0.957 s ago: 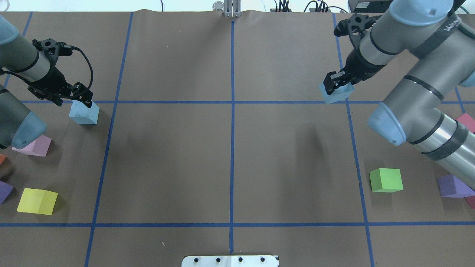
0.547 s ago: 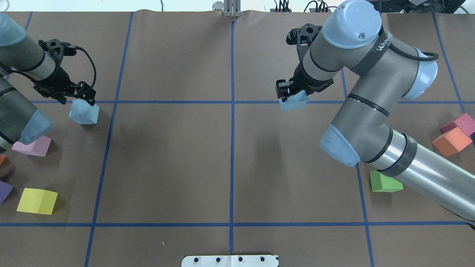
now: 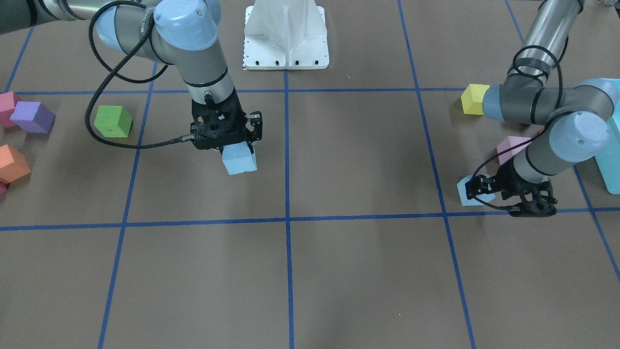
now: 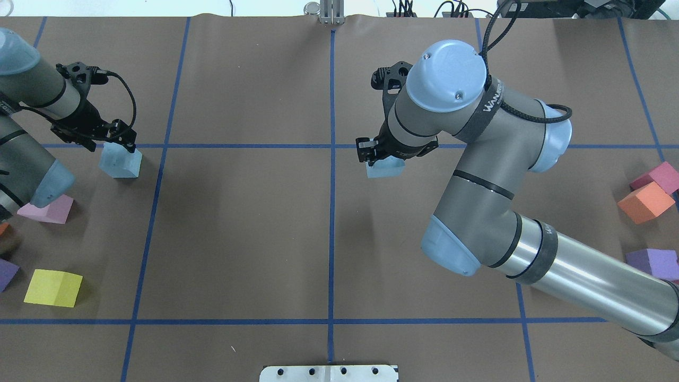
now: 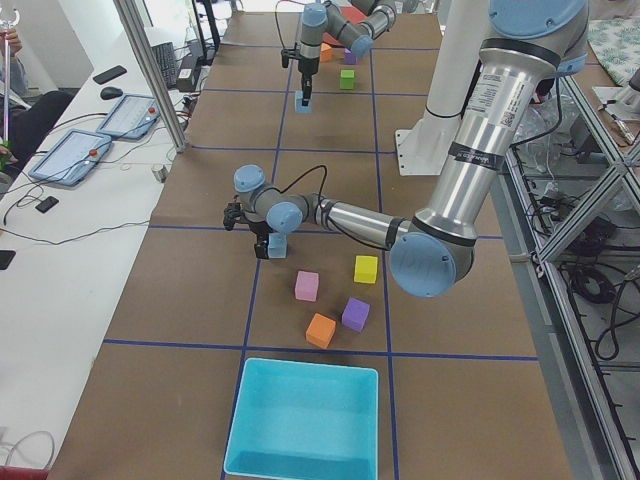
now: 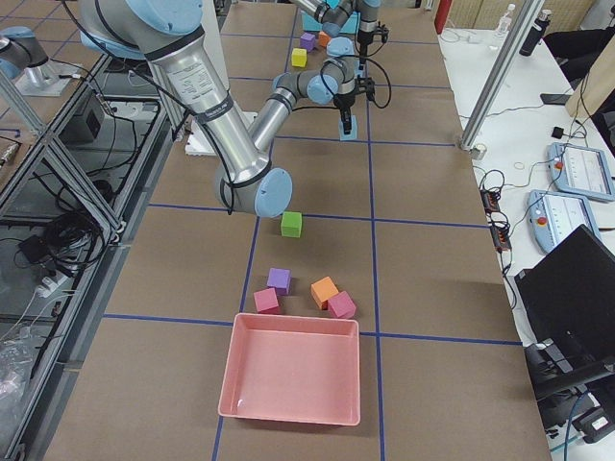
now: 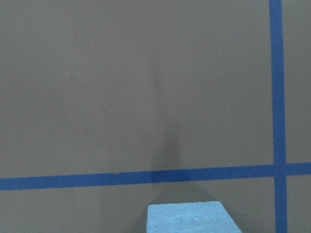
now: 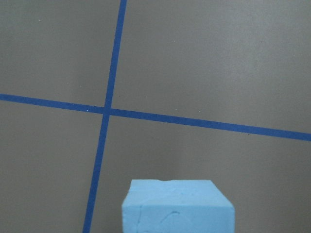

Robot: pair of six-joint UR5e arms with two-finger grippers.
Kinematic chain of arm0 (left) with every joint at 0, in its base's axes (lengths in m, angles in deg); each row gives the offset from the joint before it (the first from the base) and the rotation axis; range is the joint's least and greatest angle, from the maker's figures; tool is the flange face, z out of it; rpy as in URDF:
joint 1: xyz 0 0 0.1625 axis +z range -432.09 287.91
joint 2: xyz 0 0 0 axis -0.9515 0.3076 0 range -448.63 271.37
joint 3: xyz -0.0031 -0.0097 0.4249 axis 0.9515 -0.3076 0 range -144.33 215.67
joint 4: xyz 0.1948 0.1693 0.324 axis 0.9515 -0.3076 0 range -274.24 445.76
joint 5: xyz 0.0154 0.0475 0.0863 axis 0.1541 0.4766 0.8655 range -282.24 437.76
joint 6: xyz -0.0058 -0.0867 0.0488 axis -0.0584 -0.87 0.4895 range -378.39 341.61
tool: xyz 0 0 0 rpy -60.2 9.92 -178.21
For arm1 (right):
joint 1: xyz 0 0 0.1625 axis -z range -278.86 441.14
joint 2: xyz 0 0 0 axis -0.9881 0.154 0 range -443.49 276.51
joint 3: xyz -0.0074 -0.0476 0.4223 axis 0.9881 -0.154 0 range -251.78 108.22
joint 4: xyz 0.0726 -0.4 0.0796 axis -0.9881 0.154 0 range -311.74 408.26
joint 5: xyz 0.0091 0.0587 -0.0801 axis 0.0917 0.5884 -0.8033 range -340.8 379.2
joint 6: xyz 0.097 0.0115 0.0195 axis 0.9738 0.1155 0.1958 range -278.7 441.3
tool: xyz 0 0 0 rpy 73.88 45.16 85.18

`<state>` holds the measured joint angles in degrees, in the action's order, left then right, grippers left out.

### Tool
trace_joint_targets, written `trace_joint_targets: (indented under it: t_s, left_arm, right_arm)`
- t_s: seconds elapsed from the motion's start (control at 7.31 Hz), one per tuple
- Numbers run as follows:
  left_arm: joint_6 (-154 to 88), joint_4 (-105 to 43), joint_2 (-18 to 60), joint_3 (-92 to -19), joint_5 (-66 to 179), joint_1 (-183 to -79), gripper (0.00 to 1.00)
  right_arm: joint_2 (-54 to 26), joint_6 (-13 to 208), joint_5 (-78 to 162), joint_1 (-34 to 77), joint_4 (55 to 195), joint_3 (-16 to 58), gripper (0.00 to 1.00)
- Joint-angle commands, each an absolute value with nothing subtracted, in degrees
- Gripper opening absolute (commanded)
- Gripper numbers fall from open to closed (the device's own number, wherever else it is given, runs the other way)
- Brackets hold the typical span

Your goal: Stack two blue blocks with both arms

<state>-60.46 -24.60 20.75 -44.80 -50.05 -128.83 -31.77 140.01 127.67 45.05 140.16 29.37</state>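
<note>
Step in hand looks like transport: one block is picked and travelling to a stack spot, the other is not yet lifted. Right arm (image 4: 477,175) reaches in across its half, wrist close to the centre line (image 4: 331,239). Left arm (image 4: 32,87) sits low at the far left edge. Right gripper (image 4: 377,156) points straight down, jaws clamped on the right block (image 4: 386,170), which hangs under the fingertips off the table (image 4: 238,239), just right of the centre line. Left gripper (image 4: 118,142) is down on the upper part of the left block (image 4: 121,164). It's not squeezing, only straddling; the wrist view shows just the block's top edge. Left block looks seated on the table, well apart from the right block. Next move, my read: set one block down flat as the base near the centre, then bring the other over it, faces square, and lower to contact before release. It's foam, so go easy.
</note>
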Motion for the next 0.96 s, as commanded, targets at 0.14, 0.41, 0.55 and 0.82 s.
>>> trace_joint_targets:
  t_s: [0.14,0.41,0.55,0.82]
  left_arm:
    - [-64.17,-25.24,21.06,-45.01,-50.12,-128.34,0.98]
    - [-66.19,-25.85,20.98,-45.19,-50.21,-128.16,0.70]
    - [-66.46,-26.47,21.06,-45.19,-50.21,-128.07,0.62]
    - [-70.94,-25.51,21.24,-48.86,-50.65,-128.07,0.55]
  right_arm:
    - [-31.90,140.71,125.55,47.38,140.19,29.03,0.45]
    - [-34.52,140.71,125.54,48.44,139.76,24.58,0.45]
    - [-38.28,141.93,125.46,49.40,139.58,20.11,0.45]
    - [-42.78,142.30,125.37,50.11,138.88,14.90,0.45]
